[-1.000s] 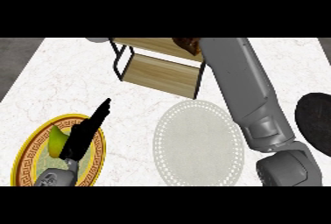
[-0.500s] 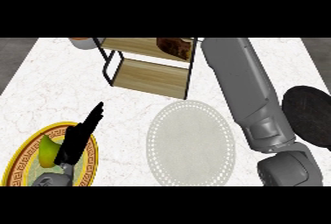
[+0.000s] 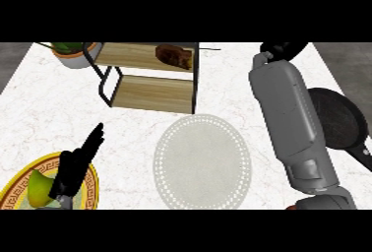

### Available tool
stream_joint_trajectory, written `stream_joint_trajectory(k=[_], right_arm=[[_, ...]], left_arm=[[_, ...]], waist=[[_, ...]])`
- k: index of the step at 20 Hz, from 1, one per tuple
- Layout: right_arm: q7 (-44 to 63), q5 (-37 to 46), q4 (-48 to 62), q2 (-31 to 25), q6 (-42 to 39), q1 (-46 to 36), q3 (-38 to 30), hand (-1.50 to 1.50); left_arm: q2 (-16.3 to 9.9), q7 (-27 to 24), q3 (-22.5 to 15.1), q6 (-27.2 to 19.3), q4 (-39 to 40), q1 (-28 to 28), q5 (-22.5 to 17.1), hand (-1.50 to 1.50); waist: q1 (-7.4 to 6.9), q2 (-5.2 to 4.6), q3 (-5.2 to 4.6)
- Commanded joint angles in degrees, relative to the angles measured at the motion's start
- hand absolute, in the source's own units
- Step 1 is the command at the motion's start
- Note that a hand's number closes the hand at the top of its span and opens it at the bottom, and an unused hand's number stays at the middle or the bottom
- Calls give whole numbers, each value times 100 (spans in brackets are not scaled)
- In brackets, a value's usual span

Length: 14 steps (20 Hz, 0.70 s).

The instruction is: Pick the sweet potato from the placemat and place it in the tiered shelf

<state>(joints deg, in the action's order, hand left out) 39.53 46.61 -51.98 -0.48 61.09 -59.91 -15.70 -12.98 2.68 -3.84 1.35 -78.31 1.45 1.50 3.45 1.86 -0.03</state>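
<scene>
fingers relaxed (right hand), just right of the shelved sweet potato.

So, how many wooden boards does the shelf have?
2: the upper board carries the sweet potato; the lower board sits below it, nearer the placemat. None seems hidden.

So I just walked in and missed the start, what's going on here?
The sweet potato lies on the top level of the tiered shelf, and the round placemat has nothing on it. The right robot hand is beside the shelf, nothing visibly in it. The left robot hand rests open over a yellow plate.
</scene>
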Motion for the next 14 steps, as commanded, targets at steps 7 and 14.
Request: stream_joint_trajectory(k=[7, 14], right_arm=[[585, 302, -3224, 8, -1449, 2333, 975, -150], [1416, 549, -5902, -333, -2688, 4215, 1356, -150]], left_arm=[[-7, 5, 110, -27, -63, 179, -55, 0], [-99, 73, 90, 215, -270, 123, -124, 0]], waist=[[196, 15, -3], [-87, -105, -3]])
